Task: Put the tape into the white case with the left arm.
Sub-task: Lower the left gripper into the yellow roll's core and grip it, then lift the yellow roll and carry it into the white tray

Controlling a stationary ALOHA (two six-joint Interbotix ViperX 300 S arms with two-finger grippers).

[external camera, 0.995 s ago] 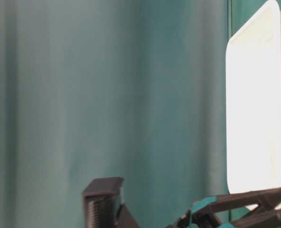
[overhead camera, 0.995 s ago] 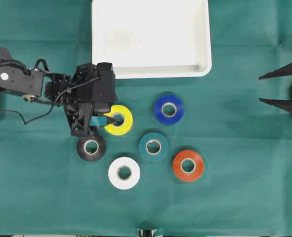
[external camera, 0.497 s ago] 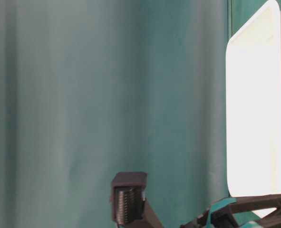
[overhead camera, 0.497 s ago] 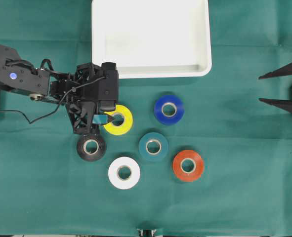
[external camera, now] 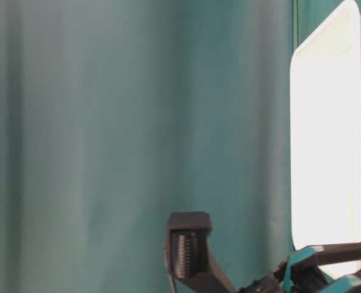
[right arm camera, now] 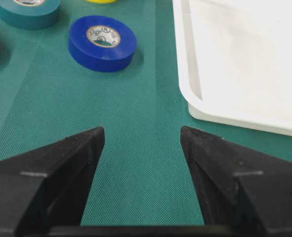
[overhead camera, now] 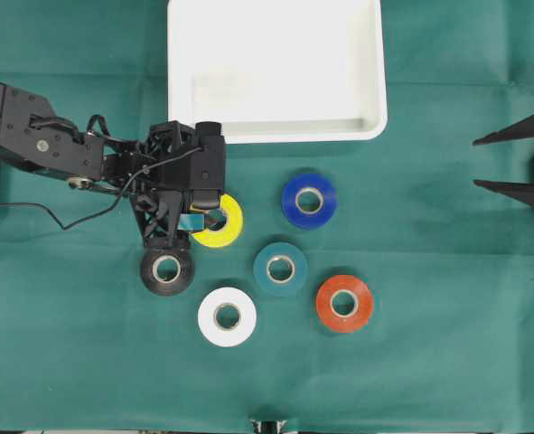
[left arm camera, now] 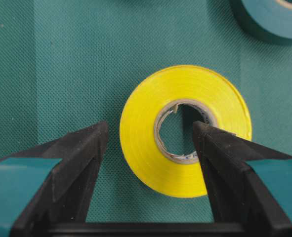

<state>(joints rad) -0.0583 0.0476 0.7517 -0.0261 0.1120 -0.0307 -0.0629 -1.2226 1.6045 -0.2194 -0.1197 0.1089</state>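
Overhead view, six tape rolls, left claw (overhead camera: 192,222) apart straddling yellow roll (overhead camera: 221,220) wall, one white case (overhead camera: 276,70) above, right claw (overhead camera: 510,161) apart

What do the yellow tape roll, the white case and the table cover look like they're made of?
Yellow tape roll: smooth, slightly glossy plastic tape, likely vinyl, wound on a grey-white core that looks like cardboard, with a ragged inner edge.
White case: glossy moulded plastic, by its rounded corners and soft reflections.
Table cover: matte green woven fabric; a fine mesh texture and creases show.
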